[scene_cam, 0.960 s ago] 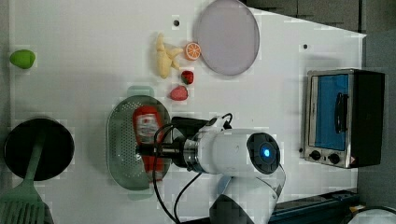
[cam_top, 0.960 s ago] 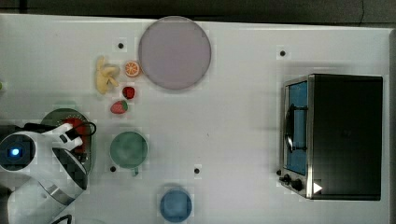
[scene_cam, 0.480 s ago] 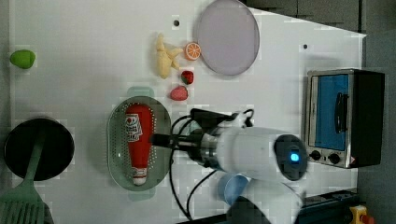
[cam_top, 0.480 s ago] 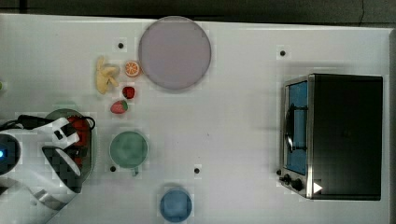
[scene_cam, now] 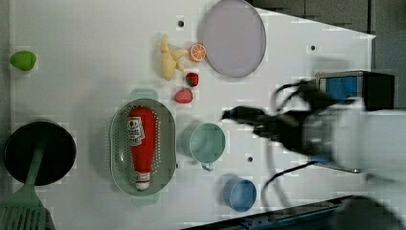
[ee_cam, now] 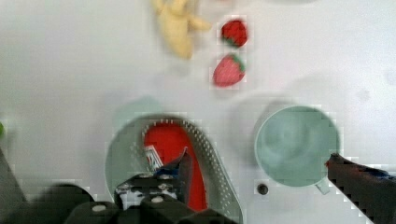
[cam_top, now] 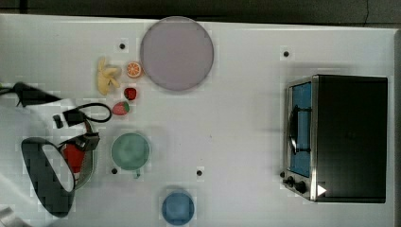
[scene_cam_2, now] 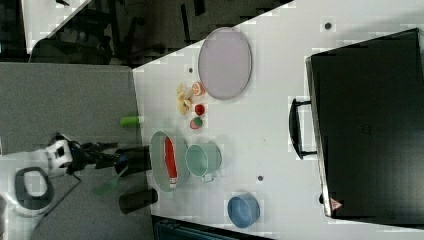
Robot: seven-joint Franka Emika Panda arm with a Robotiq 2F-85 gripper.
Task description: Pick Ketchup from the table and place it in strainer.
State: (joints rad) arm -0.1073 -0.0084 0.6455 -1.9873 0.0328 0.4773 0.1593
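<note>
The Ketchup (scene_cam: 141, 141) is a red bottle with a white label. It lies flat along the pale green oval strainer (scene_cam: 117, 143), cap toward the left view's bottom. It also shows in the strainer in the right view, as Ketchup (scene_cam_2: 170, 157). My gripper (ee_cam: 259, 163) is open and hangs well above the table. One finger (ee_cam: 183, 164) is over the strainer (ee_cam: 210, 149), the other over the green cup, and nothing is between them. In the left view the gripper (scene_cam: 230, 114) is blurred, to the right of the strainer.
A green cup (scene_cam: 207, 142) stands just beside the strainer, with a blue bowl (scene_cam: 239, 194) beyond it. Toy strawberries (scene_cam: 183, 96), a banana (scene_cam: 168, 60), an orange slice (scene_cam: 197, 51) and a grey plate (scene_cam: 233, 37) lie nearby. A black pan (scene_cam: 38, 152) and a toaster oven (cam_top: 340, 137) sit at opposite ends.
The gripper was down at the Ketchup in the strainer. It has since opened a little wider and pulled up and away toward the left view's right. The bottle stays in the strainer.
</note>
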